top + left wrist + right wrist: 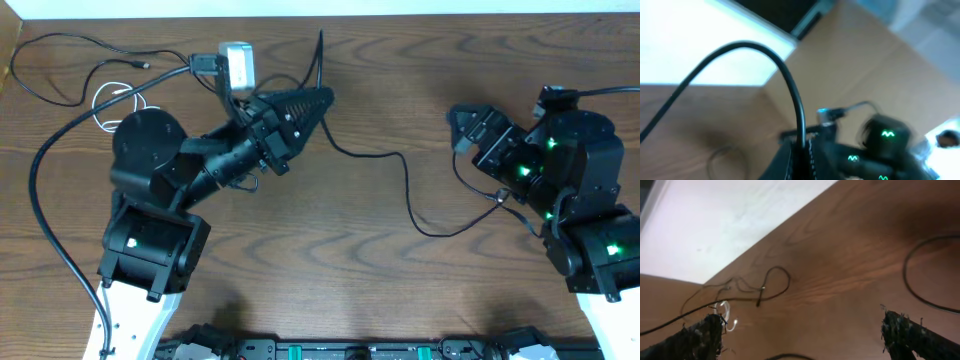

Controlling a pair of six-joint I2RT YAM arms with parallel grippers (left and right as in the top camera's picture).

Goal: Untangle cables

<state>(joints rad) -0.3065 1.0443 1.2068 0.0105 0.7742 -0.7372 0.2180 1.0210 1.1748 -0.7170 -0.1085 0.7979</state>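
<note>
The left tool [320, 99] is fully closed, its two fingers pinching a long black cable [405, 190]. In the left wrist view the cable [790, 85] rises out of the clamped tool [801, 151] and arcs up and away to the left. From above, one short stretch of it sticks up past the fingertips. The rest trails right across the wooden counter [330, 250], bends downward and runs toward the right arm.

The right tool [462, 130] is spread wide and has nothing in it. Its wrist view shows bare counter between the two fingers [700, 337].

A second black cable [60, 65] loops at the counter's far left corner. The white cable [112, 100] is coiled just beside it, beyond the left arm's wrist.
</note>
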